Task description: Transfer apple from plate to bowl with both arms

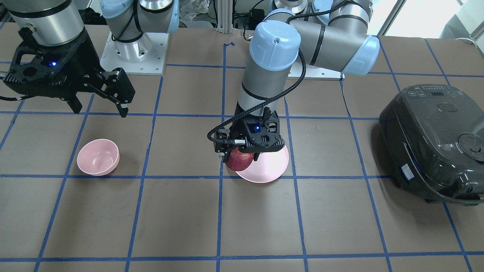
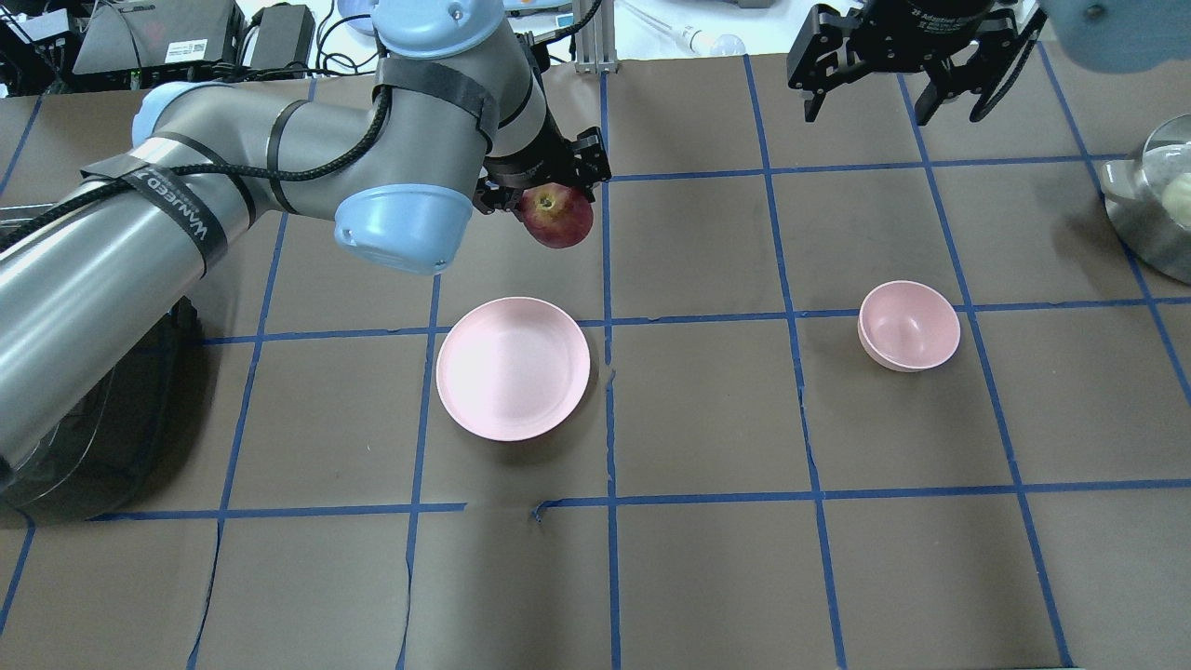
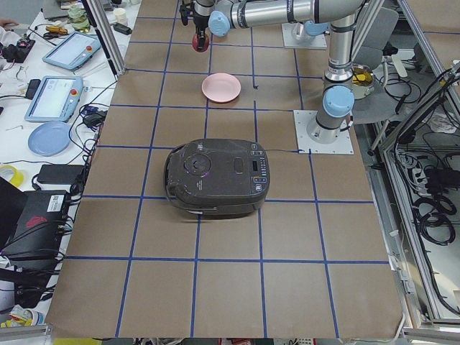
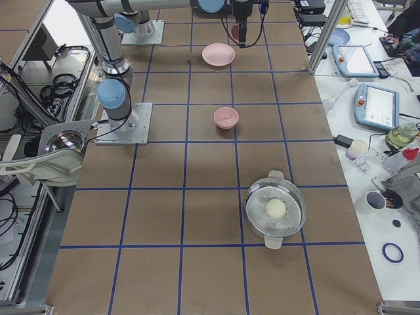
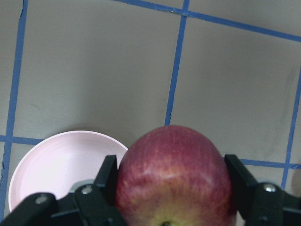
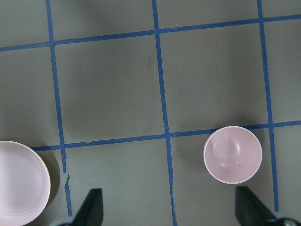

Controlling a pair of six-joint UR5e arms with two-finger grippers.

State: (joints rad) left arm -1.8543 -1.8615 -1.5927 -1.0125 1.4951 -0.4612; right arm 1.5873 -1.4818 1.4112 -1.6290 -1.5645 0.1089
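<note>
apple [image 2: 556, 216]: it's up in the air in the left hand [image 5: 171, 188], off the plate [image 2: 465, 409]. From the front it looks like it hangs over the plate's bowl-side edge.

left hand: it's clamped on the apple with one finger on each flank. The stem dimple points up toward the wrist and the apple's underside pokes out free.

right hand [image 1: 100, 112]: the fingers are spread wide with nothing in them. It hovers high over the bowl's part of the bench [image 2: 707, 577].

what it all turns on: the bowl [image 2: 909, 326] sits off to the robot's right of the apple, well apart from it. The right hand is clearly the nearer one to the bowl, so we reckon a mid-air pass comes next.

axis: the apple is round, so it has no real long axis. The left fingers seem to sit roughly left-right across it, so we'd guess the free faces are the front, the back and the underside.

room: we only see tape lines between plate and bowl. The cooker [image 1: 435, 143] sits out past the left arm and the pot [image 2: 1149, 214] is at the far right, both well off that line.

watch out: the bowl looks barely wider than the apple, so we think the drop needs to be centred.
</note>
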